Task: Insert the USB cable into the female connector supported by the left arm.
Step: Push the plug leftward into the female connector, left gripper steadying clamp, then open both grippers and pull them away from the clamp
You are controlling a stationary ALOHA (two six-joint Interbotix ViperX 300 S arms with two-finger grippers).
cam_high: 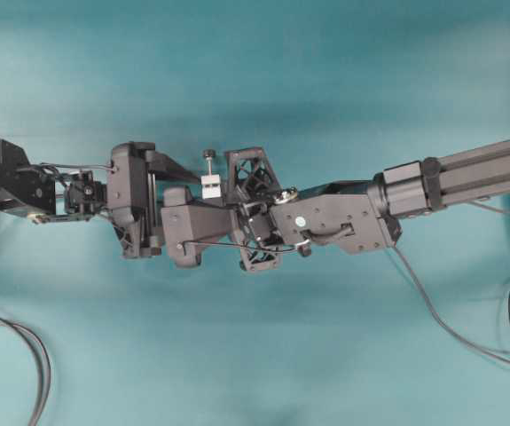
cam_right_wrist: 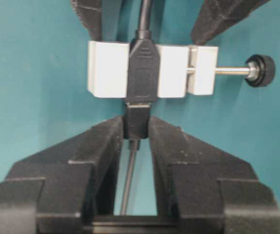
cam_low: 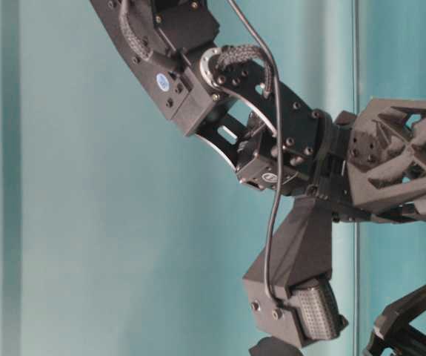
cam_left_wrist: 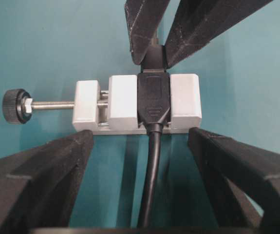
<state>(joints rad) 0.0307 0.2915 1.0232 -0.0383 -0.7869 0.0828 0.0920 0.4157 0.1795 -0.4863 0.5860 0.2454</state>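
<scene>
right gripper (cam_right_wrist: 137, 129), nearest in its own wrist view: fingers narrowed and clamped on the black plug of the usb cable (cam_right_wrist: 136, 122), thin cable trailing back between them. plug nose sits right at the mouth of the female connector (cam_right_wrist: 143, 73), which is pinched in the white block (cam_right_wrist: 109, 68). no silver tip showing, so plug looks at least partly seated (judgement, can't confirm depth).

further out in same view: screw and dark knob (cam_right_wrist: 261, 70) stick out to one side of block. beyond that, tips of the left gripper (cam_left_wrist: 140, 141) fingers, wide apart. left wrist view agrees: its jaws stand fully spread either side of the block, not squeezing it. connector's own cable (cam_left_wrist: 152, 175) runs back between them.

doing the step well: keep plug axis in line w/ socket, push straight, no twist. block looks only loosely backed by the left arm (cam_high: 135, 200), so a slow push is safer. hold grip until plug body meets socket face flush.

hard to make out:
- overhead: both wrists crowd the middle, plug/socket joint hidden, only white block and knob visible.
- table-level: arm links only, junction cut off at lower right.
- what actually bears the block from below: can't tell.
- insertion depth: not visible in any view.
</scene>
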